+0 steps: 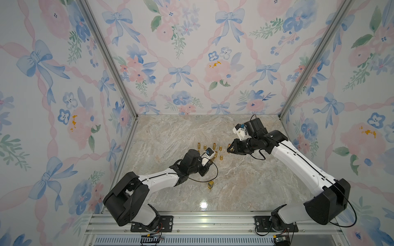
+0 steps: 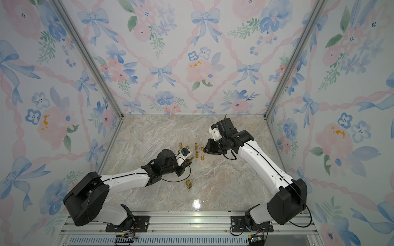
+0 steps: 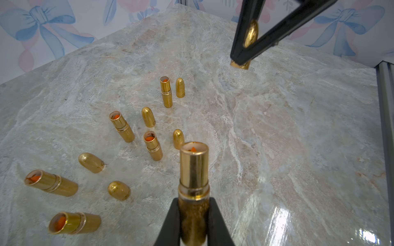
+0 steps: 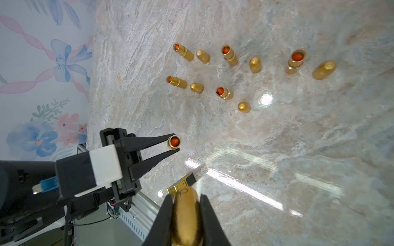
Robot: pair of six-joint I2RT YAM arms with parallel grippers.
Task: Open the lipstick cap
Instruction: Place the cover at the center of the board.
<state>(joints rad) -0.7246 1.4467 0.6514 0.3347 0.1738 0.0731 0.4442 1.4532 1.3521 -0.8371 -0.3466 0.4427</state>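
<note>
i am gripping the lipstick tube (image 3: 193,168) in my left gripper (image 3: 193,201), jaws closed tight on its lower barrel, and its open mouth is showing the orange stick. my right gripper (image 4: 185,197) is clamping the gold cap (image 4: 186,215). the two are hanging well apart above the marble table (image 3: 277,149), so i am judging the cap as already off and the opening step as done for this one.

what is coming next, i am thinking, is the setting-down: lowering the cap dome-up beside the loose caps (image 4: 244,107) and standing the tube upright near the open tubes (image 4: 223,92), without knocking that crowded cluster. i am counting five of each there. a square gold case (image 4: 181,185) is sitting apart, nearer my bases.

as for writing, i am seeing a small curly engraved mark on the held cap and on some loose ones, possibly a monogram, but it is too small and blurred to read.
</note>
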